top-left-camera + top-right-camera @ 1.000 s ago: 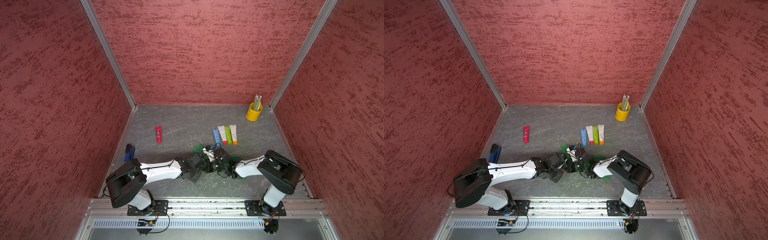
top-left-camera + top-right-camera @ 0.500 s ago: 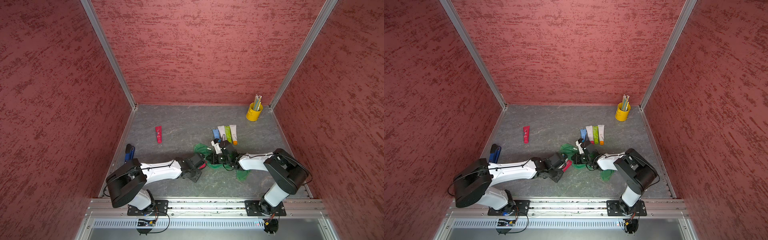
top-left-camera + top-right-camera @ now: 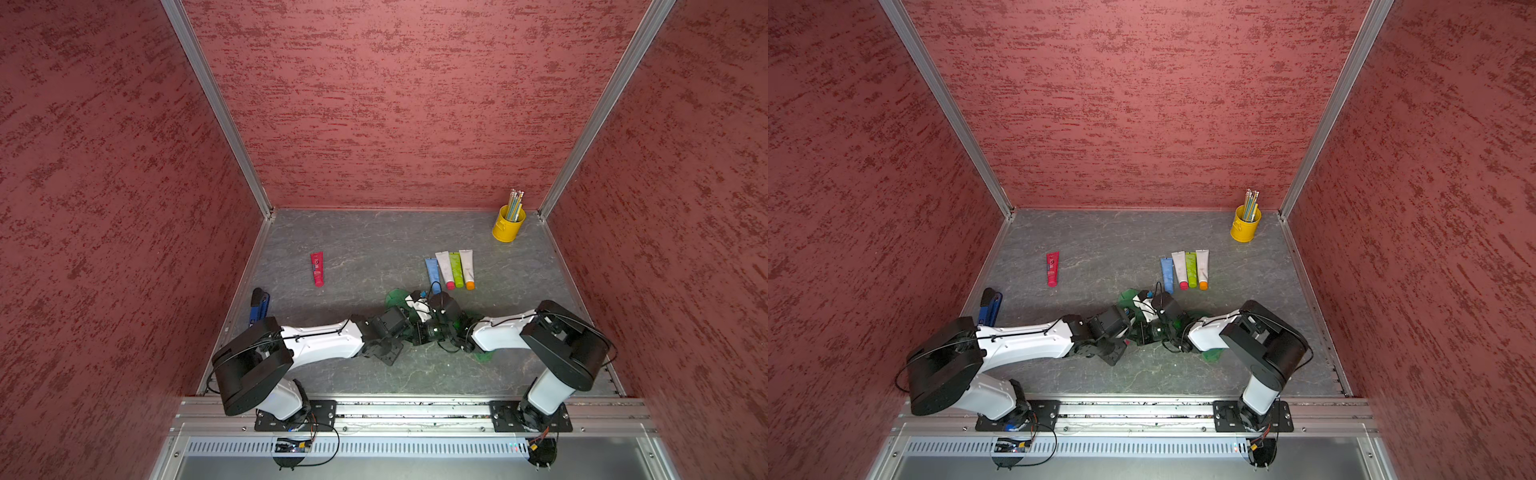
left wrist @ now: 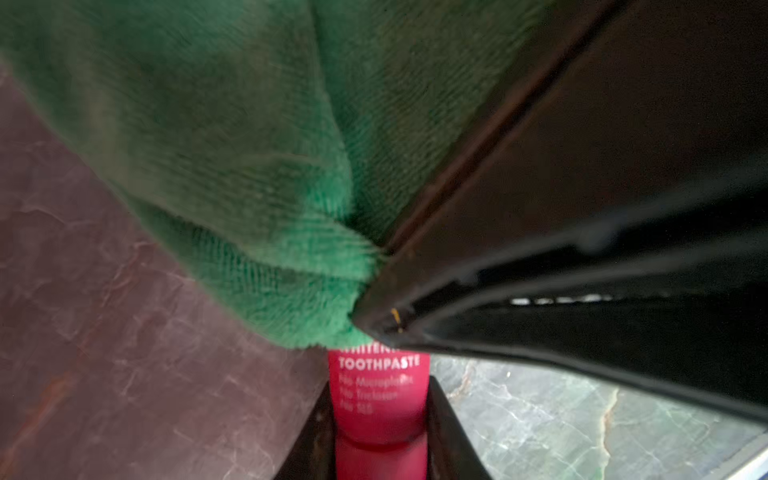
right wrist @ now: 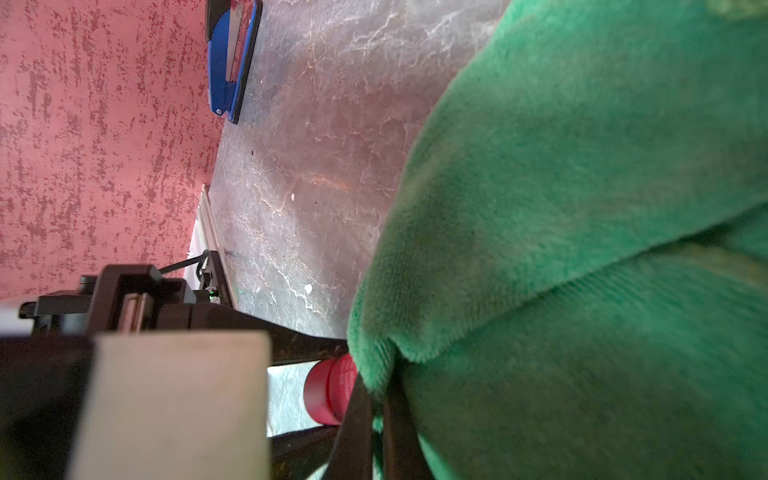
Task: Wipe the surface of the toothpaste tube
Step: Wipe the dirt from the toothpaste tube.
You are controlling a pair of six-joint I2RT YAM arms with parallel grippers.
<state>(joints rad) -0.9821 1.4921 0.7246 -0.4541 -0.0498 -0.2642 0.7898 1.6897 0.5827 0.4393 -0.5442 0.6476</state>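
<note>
The grey marbled tabletop (image 3: 374, 237) holds both arms stretched low toward its near centre, the left arm (image 3: 320, 343) from the near left and the right arm (image 3: 503, 332) from the near right, wrists meeting. A green cloth (image 5: 582, 208) is bunched there, pinched between the pressed-together fingers (image 5: 357, 424) of the right gripper (image 5: 374, 399) and lying against the red toothpaste tube (image 4: 376, 374). The left gripper (image 4: 379, 415) clamps that tube near its cap, low at the table top. A yellow cup (image 3: 508, 226) of pencils stands far right, a blue stapler (image 3: 259, 305) lies at the left edge, four tubes (image 3: 451, 270) lie side by side just beyond the grippers, and a second red tube (image 3: 317, 269) lies left of centre.
</note>
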